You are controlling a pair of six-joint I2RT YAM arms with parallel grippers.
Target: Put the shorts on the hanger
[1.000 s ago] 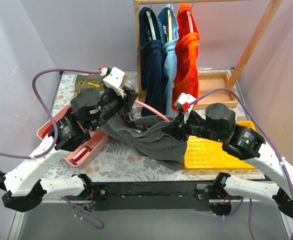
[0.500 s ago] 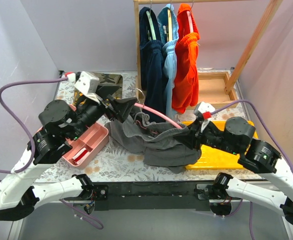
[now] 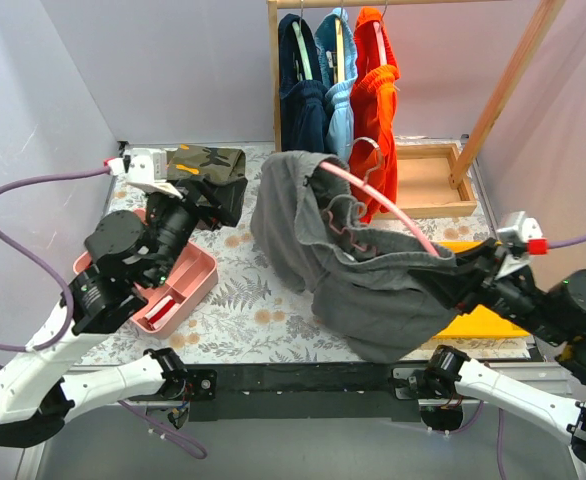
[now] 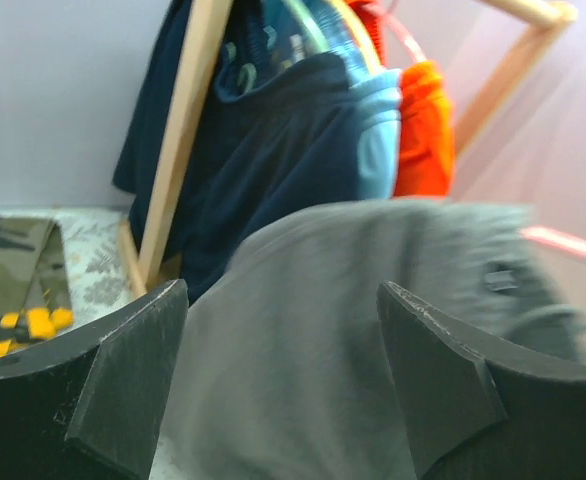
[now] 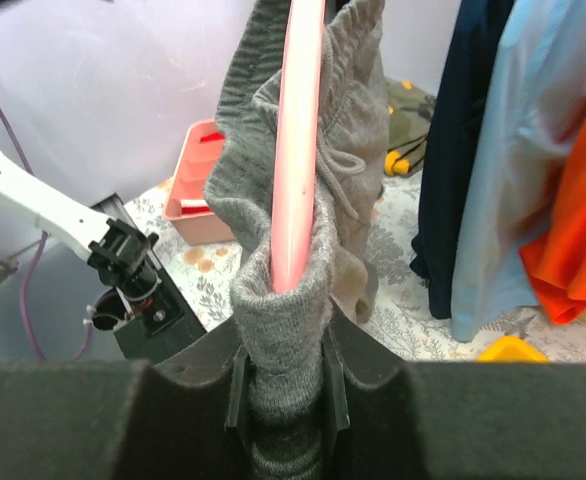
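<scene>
The dark grey shorts (image 3: 373,280) hang draped over the pink hanger (image 3: 388,210), lifted off the table; its metal hook (image 3: 366,150) points toward the rack. My right gripper (image 3: 465,282) is shut on the hanger's end with the shorts' fabric wrapped round it. In the right wrist view the pink bar (image 5: 298,150) runs up out of the grey cloth (image 5: 278,320) pinched in that gripper (image 5: 285,385). My left gripper (image 3: 211,205) is open and empty, apart from the shorts on their left. The left wrist view shows the gripper (image 4: 283,350) with the shorts (image 4: 353,300) ahead of it.
A wooden rack (image 3: 274,90) at the back holds navy, light blue and orange garments (image 3: 373,110). A camouflage garment (image 3: 201,163) lies at the back left. A pink bin (image 3: 183,285) sits at the left, a yellow tray (image 3: 483,322) at the right, a wooden tray (image 3: 425,185) behind.
My left gripper let go of the shorts and drew back left. My right gripper pulled back to the right and raised the hanger, so the shorts now hang spread over it.
</scene>
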